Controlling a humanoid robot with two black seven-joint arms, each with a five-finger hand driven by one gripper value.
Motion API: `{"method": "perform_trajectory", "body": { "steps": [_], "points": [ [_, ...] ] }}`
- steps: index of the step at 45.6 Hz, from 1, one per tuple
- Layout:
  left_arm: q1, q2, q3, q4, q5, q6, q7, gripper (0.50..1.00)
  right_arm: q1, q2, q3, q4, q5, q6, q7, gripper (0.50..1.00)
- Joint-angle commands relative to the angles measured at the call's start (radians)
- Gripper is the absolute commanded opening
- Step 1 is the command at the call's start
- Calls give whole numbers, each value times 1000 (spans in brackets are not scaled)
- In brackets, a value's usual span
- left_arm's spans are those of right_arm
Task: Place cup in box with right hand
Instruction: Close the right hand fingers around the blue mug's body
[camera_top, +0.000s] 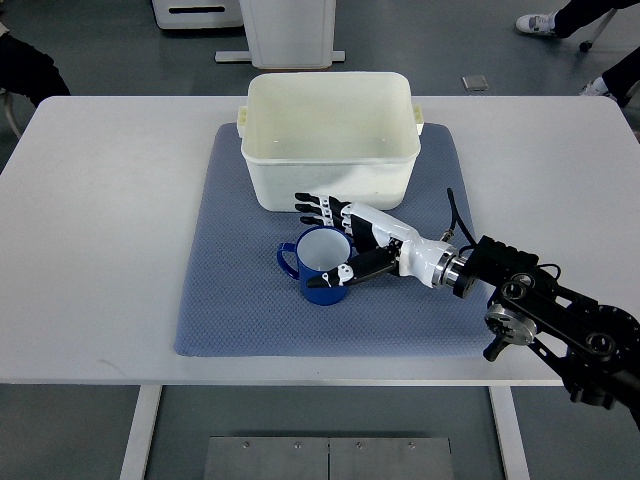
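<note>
A blue cup (318, 268) with a white inside stands upright on the blue-grey mat (230, 290), its handle pointing left. Just behind it is the empty white plastic box (328, 140). My right hand (314, 242) reaches in from the lower right and brackets the cup. Its fingers (318, 207) are stretched out straight along the cup's far side, between cup and box wall. The thumb (352, 268) lies against the cup's near right side. The hand is open, with the cup still resting on the mat. The left arm does not show.
The mat lies on a white table (100, 220). A white machine base (290, 35) stands beyond the table's far edge. A person's shoes (536, 22) show on the floor at the top right.
</note>
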Motion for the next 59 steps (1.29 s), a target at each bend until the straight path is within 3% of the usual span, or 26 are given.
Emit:
{"method": "perform_trajectory", "body": {
  "steps": [1,15,21,33,35,36,37,45,59],
  "points": [
    [0,0,0,0,0,0,0,1000,-3,10,0,-12,-8,-1,0,995],
    [0,0,0,0,1,0,0,1000,-18,39,-1,-79,-25,-4,29,993],
    [0,0,0,0,0,0,0,1000,-30,42,-1,-91,-31,-9,37,956],
    [0,0,0,0,0,0,0,1000,-46,62,-1,-111,-33,-15,47,761],
    [0,0,0,0,0,0,0,1000,-49,62,-1,-111,-33,-15,49,659],
    [0,0,0,0,0,0,0,1000,-49,62,-1,-111,-33,-15,47,538],
    [0,0,0,0,1,0,0,1000,-49,62,-1,-111,-33,-15,47,500],
    [0,0,0,0,0,0,0,1000,-49,90,-3,-141,-39,-124,55,500],
    [0,0,0,0,0,0,0,1000,-26,10,-17,-30,-31,-122,93,500]
  ]
}}
